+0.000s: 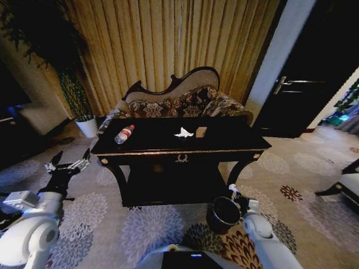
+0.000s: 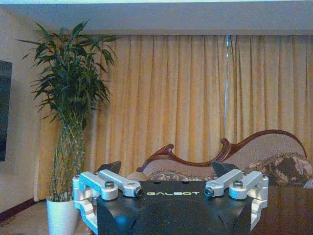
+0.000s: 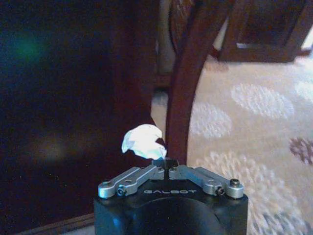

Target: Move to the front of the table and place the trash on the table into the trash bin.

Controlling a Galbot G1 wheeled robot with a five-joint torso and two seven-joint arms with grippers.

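Head view first: the right gripper (image 1: pixel 234 194) hangs low beside the trash bin (image 1: pixel 223 214), which stands on the carpet near the worktop's front right leg. I judge this the drop step for one tissue. The left gripper (image 1: pixel 68 165) hovers off the worktop's left edge, fingers spread wide and empty. On the worktop (image 1: pixel 224 140) a bottle (image 1: pixel 124 134) lies near the left edge, a second tissue (image 1: pixel 184 133) and a tan piece (image 1: pixel 201 132) near the middle, so more rounds remain. A sofa (image 1: pixel 179 103) stands behind the back edge.

Left wrist view: open fingers, a potted plant (image 2: pixel 68 122) and curtains ahead.

Right wrist view: fingers pinched together on a white tissue (image 3: pixel 143 141); the curved table leg (image 3: pixel 186 93) stands close. The next move calls for centring over the bin mouth, clear of that leg, then letting go.
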